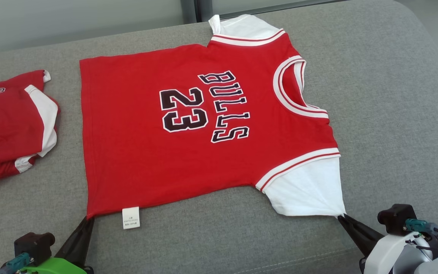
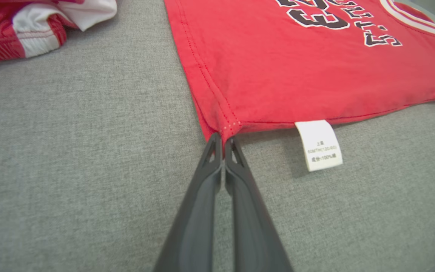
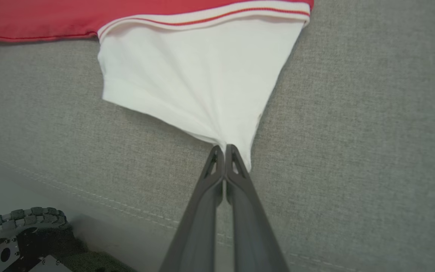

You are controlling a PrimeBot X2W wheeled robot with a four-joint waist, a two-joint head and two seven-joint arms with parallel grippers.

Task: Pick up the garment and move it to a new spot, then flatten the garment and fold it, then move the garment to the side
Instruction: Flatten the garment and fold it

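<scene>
The garment (image 1: pixel 135 152) is a red jersey with white sleeves and black "BULLS 23" lettering, spread flat on the grey cushion, neck to the right. My left gripper (image 1: pixel 88 219) is shut on its near hem corner (image 2: pixel 222 128), beside a white care label (image 2: pixel 318 144). My right gripper (image 1: pixel 341 217) is shut on the tip of the near white sleeve (image 3: pixel 202 83), which is pulled to a point. In both wrist views the dark fingers (image 2: pixel 217 177) (image 3: pixel 217 177) press together over the cloth.
A second red and white garment (image 1: pixel 10 121) lies bunched at the left of the cushion (image 1: pixel 394 114), also in the left wrist view's top left corner (image 2: pixel 32 26). The cushion's front seam and a wheel of my base (image 3: pixel 17 230) are near.
</scene>
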